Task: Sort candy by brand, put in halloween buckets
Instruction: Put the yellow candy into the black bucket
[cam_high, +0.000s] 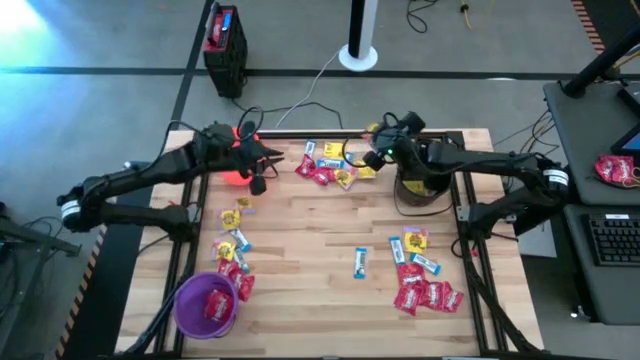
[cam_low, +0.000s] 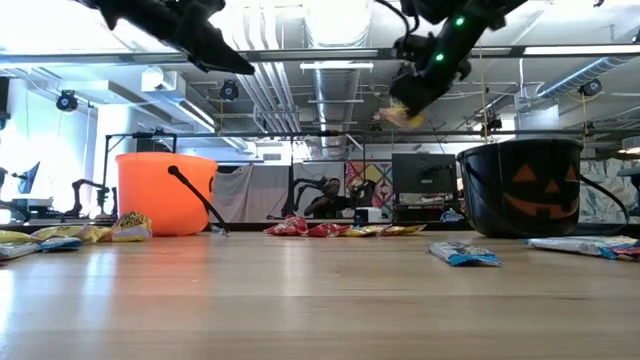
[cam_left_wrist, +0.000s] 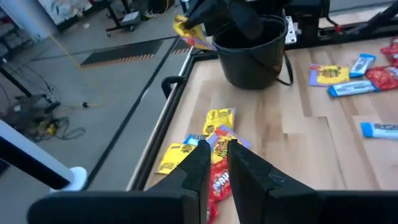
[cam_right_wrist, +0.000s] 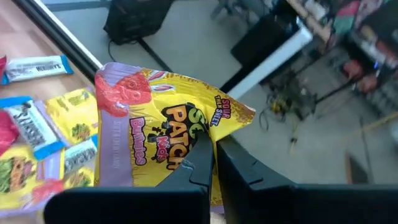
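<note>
The candy lies scattered on the wooden table: a pile at the far middle, red packets near right, and a mixed group on the left. The orange bucket stands far left, the black bucket far right, and the purple bucket near left with red candy inside. My right gripper is raised beside the black bucket, shut on a yellow Sour Patch packet. My left gripper hovers just right of the orange bucket, fingers a narrow gap apart and empty. My right gripper pinches the yellow packet between its two fingers at one edge, about midway along that edge. The rest of the packet spreads away past the fingertips. The packet is lifted clear, tilted and hanging just below the fingers, higher than the black bucket's rim.
A blue-and-white candy lies alone mid-table. The black bucket's wire handle hangs down its side. Dark frame rails border the table. A larger red bag lies on the side desk to the right.
</note>
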